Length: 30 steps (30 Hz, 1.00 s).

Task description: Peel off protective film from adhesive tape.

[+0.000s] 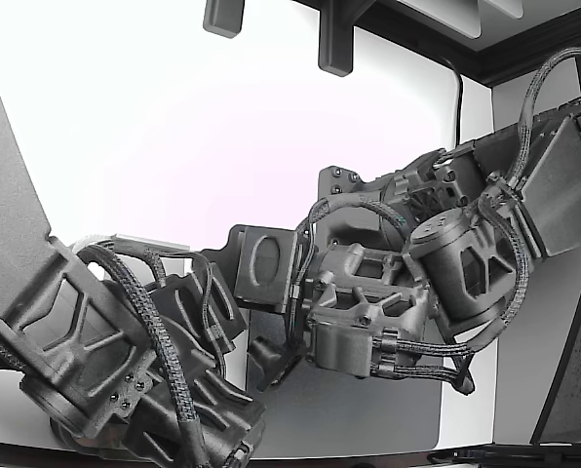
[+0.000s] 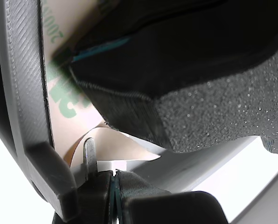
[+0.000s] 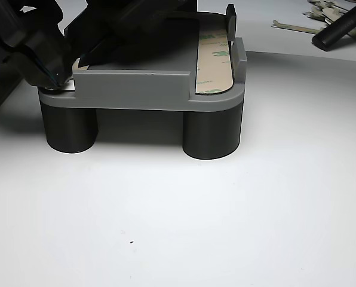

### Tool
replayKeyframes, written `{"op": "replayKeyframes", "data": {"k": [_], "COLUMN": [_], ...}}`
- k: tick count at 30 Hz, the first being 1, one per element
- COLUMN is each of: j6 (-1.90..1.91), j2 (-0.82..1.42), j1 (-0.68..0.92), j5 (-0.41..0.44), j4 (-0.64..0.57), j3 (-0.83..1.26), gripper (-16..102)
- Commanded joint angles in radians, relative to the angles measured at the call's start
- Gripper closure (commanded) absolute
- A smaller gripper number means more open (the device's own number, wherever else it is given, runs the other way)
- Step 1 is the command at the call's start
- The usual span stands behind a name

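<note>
A grey fixture (image 3: 136,89) stands on two dark round legs. In its slot on the other view's right lies an adhesive tape strip (image 3: 214,60) under tan film with green print. At the fixture's corner on that view's left my black gripper (image 3: 61,81) is shut on a small white edge of film. In the wrist view my gripper (image 2: 114,173) pinches the white tab of the tan protective film (image 2: 125,147), which curls up off the fixture wall (image 2: 24,93). A black foam pad (image 2: 213,107) on the second arm presses down on that strip.
Several peeled film strips (image 3: 321,12) and a black rod (image 3: 339,27) lie at the far right of the white table (image 3: 226,227). In the exterior view both dark arms (image 1: 368,292) crowd together and hide the fixture.
</note>
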Motion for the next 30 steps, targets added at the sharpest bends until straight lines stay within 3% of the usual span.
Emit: {"op": "replayKeyframes", "data": {"k": [1, 30], "j6": [-0.006, 0.009], "j2": [0.018, 0.026], "j1": [-0.017, -0.009], "j5": [0.006, 0.002], "j4": [-0.012, 0.121], "j3": [-0.015, -0.087], "gripper": [97, 97]}}
